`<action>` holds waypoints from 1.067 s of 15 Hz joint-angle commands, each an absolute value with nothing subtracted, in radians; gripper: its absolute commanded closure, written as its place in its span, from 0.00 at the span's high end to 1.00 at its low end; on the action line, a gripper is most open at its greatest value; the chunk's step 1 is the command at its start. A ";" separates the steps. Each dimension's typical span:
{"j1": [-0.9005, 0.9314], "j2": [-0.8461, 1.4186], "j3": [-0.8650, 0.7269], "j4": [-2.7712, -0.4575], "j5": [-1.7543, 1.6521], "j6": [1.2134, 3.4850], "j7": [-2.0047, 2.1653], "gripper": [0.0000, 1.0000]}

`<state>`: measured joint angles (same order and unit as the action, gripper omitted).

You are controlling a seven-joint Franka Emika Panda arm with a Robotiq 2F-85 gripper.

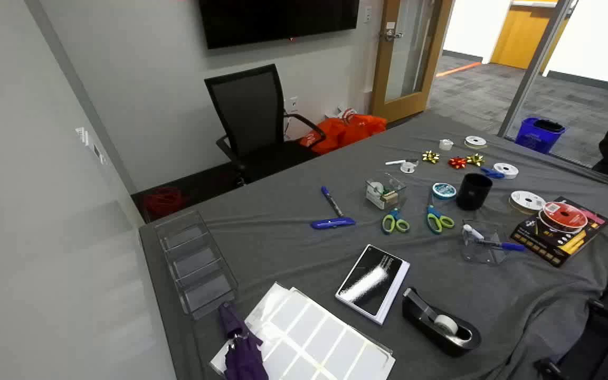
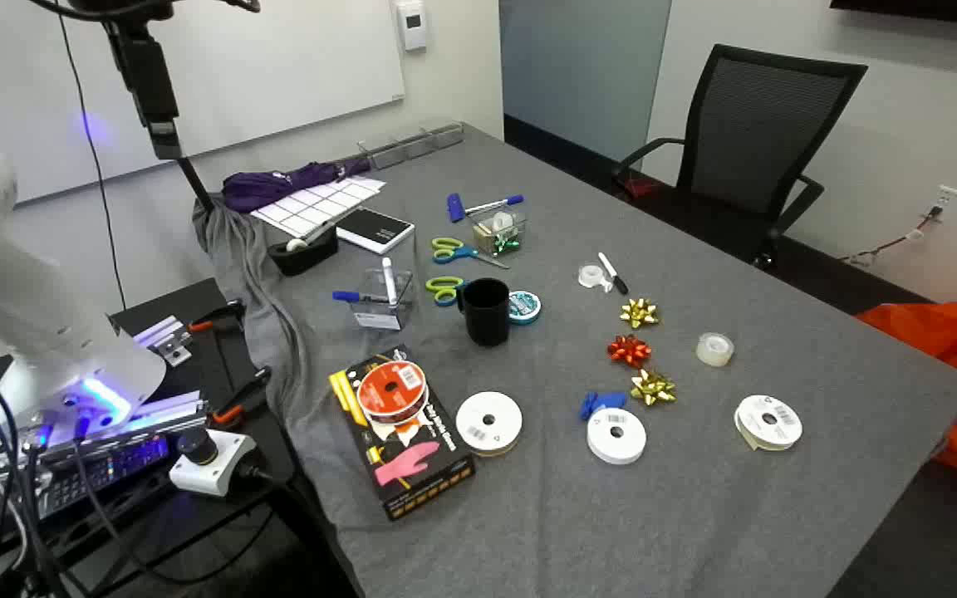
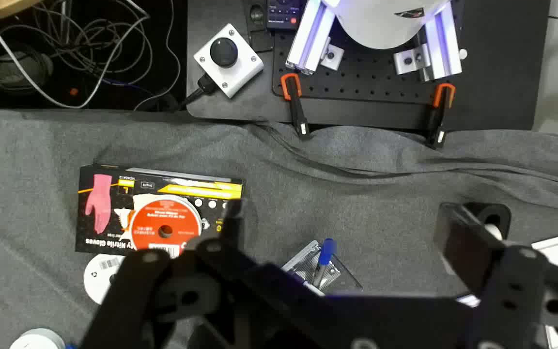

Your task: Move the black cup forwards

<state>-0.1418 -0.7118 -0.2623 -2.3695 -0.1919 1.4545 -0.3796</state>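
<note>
While the gripper [image 3: 341,227] hangs with its jaws spread, we locate one black cup [image 2: 488,314] upright on the table [image 2: 545,507], well apart. Near it we count two pairs of scissors [image 1: 435,214]; farther off, two gold bows [image 2: 639,313] and one red bow [image 2: 630,350].

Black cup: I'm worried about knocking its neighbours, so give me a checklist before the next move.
1. Black cup upright: ok, standing on the grey cloth.
2. Hand open: ok, jaws apart in the wrist view.
3. Hand at the cup: not ok, raised well away from it.
4. Way forward: not ok, I judge; a round teal item sits close beside the cup, on the side away from the robot base.
5. Nearest scissors clear of the cup: ok, a gap shows.
6. Cup empty: cannot tell, its inside is too dark.
</note>
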 commanded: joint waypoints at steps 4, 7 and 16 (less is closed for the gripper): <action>-0.129 -0.713 -0.271 -2.367 -0.196 1.451 -0.373 1.00; -0.129 -0.713 -0.271 -2.367 -0.196 1.451 -0.373 1.00; -0.142 -0.660 -0.261 -2.409 -0.112 1.639 -0.214 1.00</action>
<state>-0.1405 -0.6994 -0.2623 -2.3794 -0.1525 1.5233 -0.2961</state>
